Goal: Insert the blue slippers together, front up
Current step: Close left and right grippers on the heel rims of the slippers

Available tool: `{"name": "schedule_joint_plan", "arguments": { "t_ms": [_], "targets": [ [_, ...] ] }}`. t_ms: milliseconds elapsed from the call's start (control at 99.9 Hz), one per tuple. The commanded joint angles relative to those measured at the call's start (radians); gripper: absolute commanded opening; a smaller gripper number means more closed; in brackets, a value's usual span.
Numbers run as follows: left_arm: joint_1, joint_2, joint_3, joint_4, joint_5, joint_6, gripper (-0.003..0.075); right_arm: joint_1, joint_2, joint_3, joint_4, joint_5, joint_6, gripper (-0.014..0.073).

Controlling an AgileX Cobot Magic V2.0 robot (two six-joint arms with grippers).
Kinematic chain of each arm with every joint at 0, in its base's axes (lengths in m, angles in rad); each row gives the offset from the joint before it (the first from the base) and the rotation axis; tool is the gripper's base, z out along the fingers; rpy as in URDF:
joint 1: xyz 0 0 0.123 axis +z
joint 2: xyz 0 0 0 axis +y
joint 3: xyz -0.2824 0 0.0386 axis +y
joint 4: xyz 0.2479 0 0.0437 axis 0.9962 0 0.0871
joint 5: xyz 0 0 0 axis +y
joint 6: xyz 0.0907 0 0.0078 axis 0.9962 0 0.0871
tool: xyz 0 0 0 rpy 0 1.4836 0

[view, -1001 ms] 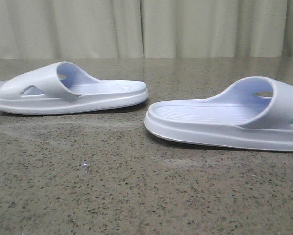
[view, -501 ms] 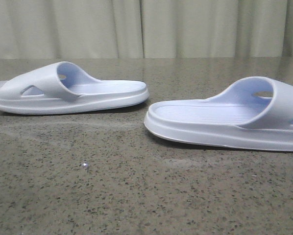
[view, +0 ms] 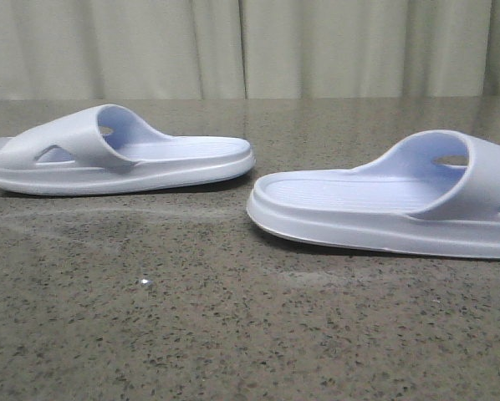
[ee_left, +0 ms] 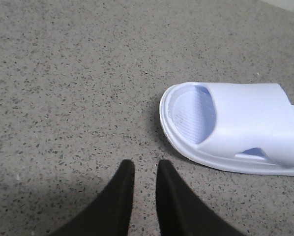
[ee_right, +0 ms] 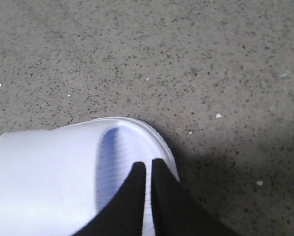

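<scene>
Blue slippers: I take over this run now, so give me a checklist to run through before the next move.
1. Both soles flat on the table: ok.
2. Left slipper and right slipper apart, not yet inserted: ok.
3. Left tool empty, nearly closed, over bare table beside its slipper: ok.
4. Right tool above its slipper's open end, nearly closed: ok.
5. Right tool touching the slipper: cannot tell.

Smooth, matt moulded foam on both pale blue slippers, left (view: 116, 159) and right (view: 392, 200), with finely ribbed footbeds. Speckled grey-brown stone-look table (view: 233, 334), polished, faintly glossy with soft reflections. Pleated cloth curtain (view: 250, 46) at the far edge, matt.
</scene>
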Motion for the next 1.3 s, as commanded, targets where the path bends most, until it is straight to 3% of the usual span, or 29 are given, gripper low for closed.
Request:
{"name": "schedule_joint_plan", "arguments": {
  "t_ms": [0,80,170,370,561,711,821,921,1292],
  "targets": [
    [0.002,0.025,-0.044,-0.083,-0.055,0.063,0.0197,-0.008,0.002,-0.061,0.002,0.001,-0.029,0.0063],
    [0.002,0.048,-0.044,-0.159,-0.057,0.123,0.0304,-0.008,0.002,-0.074,0.0,0.017,-0.029,0.0138],
    [0.002,0.074,-0.044,-0.203,-0.053,0.143,0.0356,-0.01,0.011,-0.075,0.0,0.033,-0.029,0.0172],
    [0.002,0.096,-0.044,-0.221,-0.046,0.151,0.0357,-0.044,0.07,-0.103,-0.01,0.088,-0.039,0.0177],
    [0.002,0.096,-0.044,-0.221,-0.044,0.166,0.0356,-0.188,0.121,-0.164,0.006,0.241,-0.136,0.0234],
    [0.002,0.096,-0.044,-0.227,-0.044,0.169,0.0355,-0.27,0.175,-0.176,0.217,0.332,-0.336,0.0235],
    [0.002,0.096,-0.044,-0.227,-0.04,0.173,0.0351,-0.317,0.232,-0.176,0.254,0.365,-0.369,0.0235],
    [0.002,0.096,-0.044,-0.227,-0.037,0.175,0.0351,-0.333,0.296,-0.176,0.361,0.416,-0.47,0.0235],
    [0.002,0.096,-0.044,-0.231,-0.028,0.175,0.0351,-0.387,0.429,-0.176,0.464,0.534,-0.585,0.0235]
  ]
}}
